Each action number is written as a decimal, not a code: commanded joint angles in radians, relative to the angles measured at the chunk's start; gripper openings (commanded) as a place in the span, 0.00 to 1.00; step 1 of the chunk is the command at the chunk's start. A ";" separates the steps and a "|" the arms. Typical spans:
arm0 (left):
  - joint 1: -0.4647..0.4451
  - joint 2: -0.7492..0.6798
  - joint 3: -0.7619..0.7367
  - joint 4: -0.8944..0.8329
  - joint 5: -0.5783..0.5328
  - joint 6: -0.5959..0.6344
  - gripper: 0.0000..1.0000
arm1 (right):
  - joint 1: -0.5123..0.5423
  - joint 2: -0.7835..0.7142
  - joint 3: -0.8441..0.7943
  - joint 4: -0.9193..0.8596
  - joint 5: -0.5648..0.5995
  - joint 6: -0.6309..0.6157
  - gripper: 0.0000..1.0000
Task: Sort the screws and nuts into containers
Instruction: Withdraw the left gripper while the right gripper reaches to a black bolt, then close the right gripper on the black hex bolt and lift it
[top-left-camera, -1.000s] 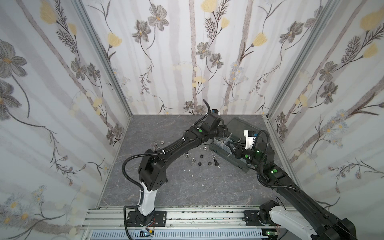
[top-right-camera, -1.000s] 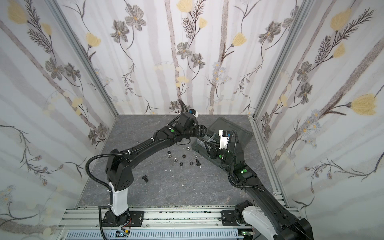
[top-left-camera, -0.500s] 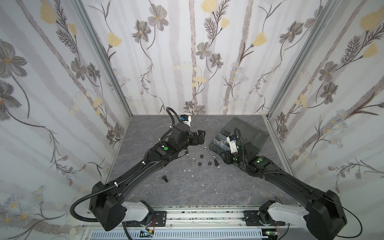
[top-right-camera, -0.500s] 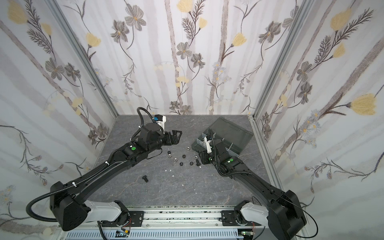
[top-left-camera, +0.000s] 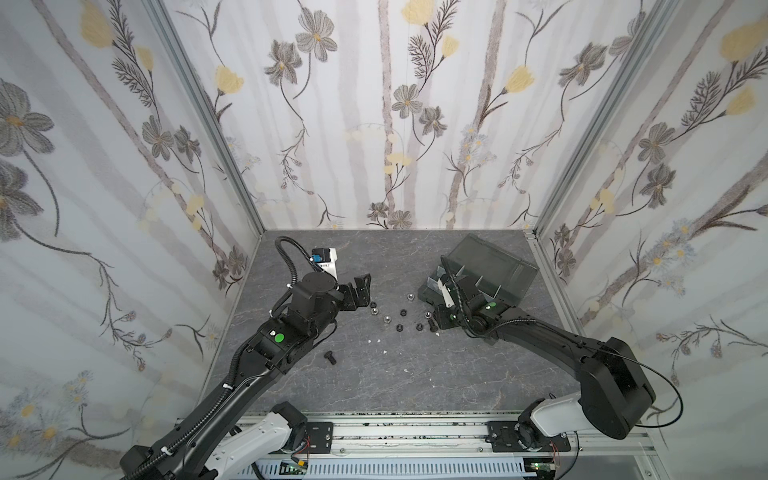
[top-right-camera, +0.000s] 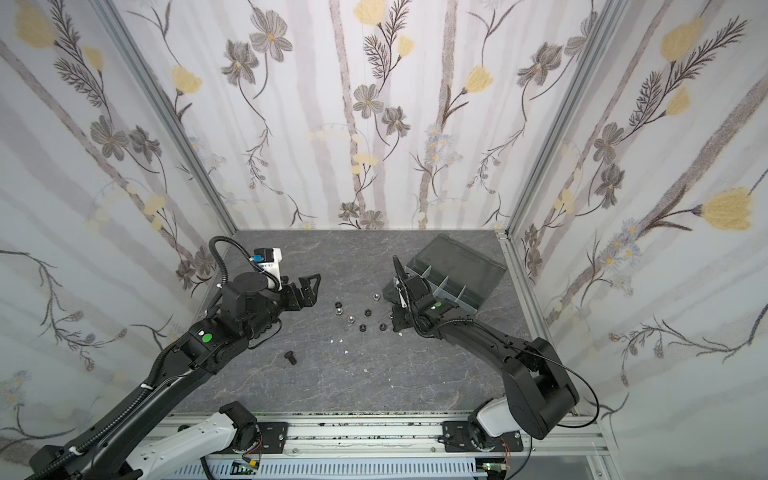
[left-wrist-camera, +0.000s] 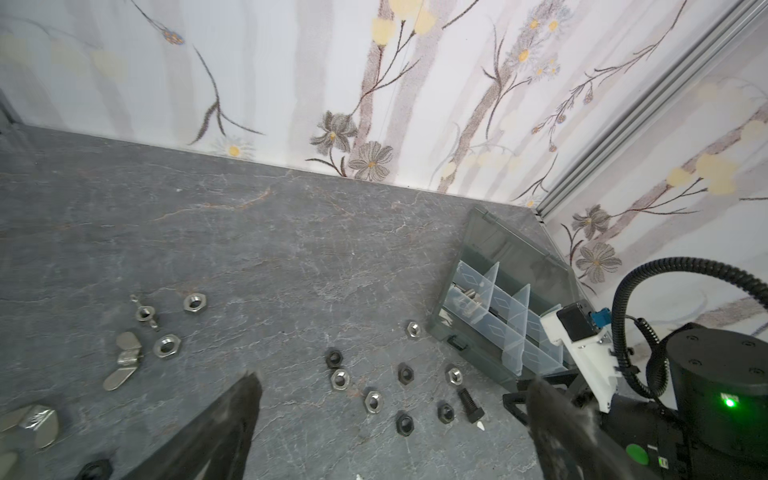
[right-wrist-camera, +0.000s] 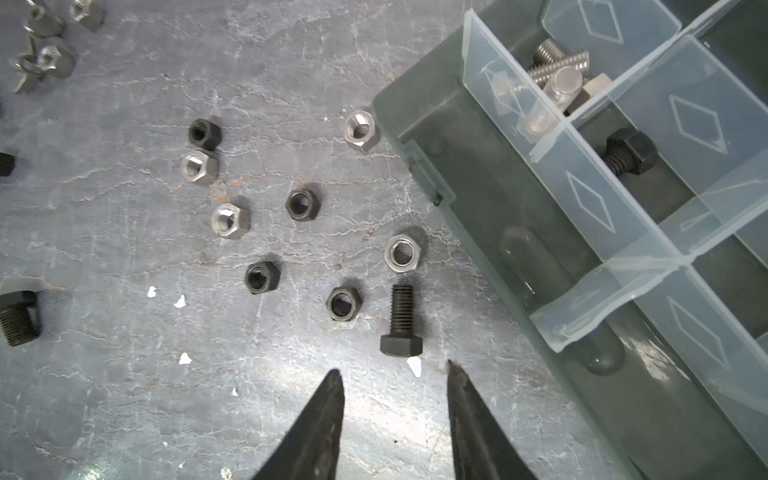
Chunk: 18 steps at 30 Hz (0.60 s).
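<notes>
Both empty: left tool (top-left-camera: 361, 289) wide open, right tool (right-wrist-camera: 394, 368) narrowly open by black screw (right-wrist-camera: 401, 322).

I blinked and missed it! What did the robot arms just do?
The left gripper pulled back leftward from over the box and opened wider, empty. The right gripper came off the box down toward the table, just short of the black bolt. The nuts and box stayed put.

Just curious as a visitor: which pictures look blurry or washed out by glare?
Left wrist view: the left gripper is blurred, the nuts crisp. Right wrist view: glare whitens the table near the right gripper. Both top views: evenly lit.
</notes>
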 joint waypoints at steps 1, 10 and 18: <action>0.008 -0.048 -0.039 -0.040 -0.059 0.032 1.00 | 0.002 0.038 0.022 -0.026 0.019 -0.013 0.43; 0.038 -0.105 -0.160 -0.004 -0.072 0.063 1.00 | 0.011 0.156 0.080 -0.050 0.009 -0.016 0.41; 0.051 -0.133 -0.216 0.010 -0.048 0.072 1.00 | 0.020 0.248 0.113 -0.063 0.026 -0.014 0.37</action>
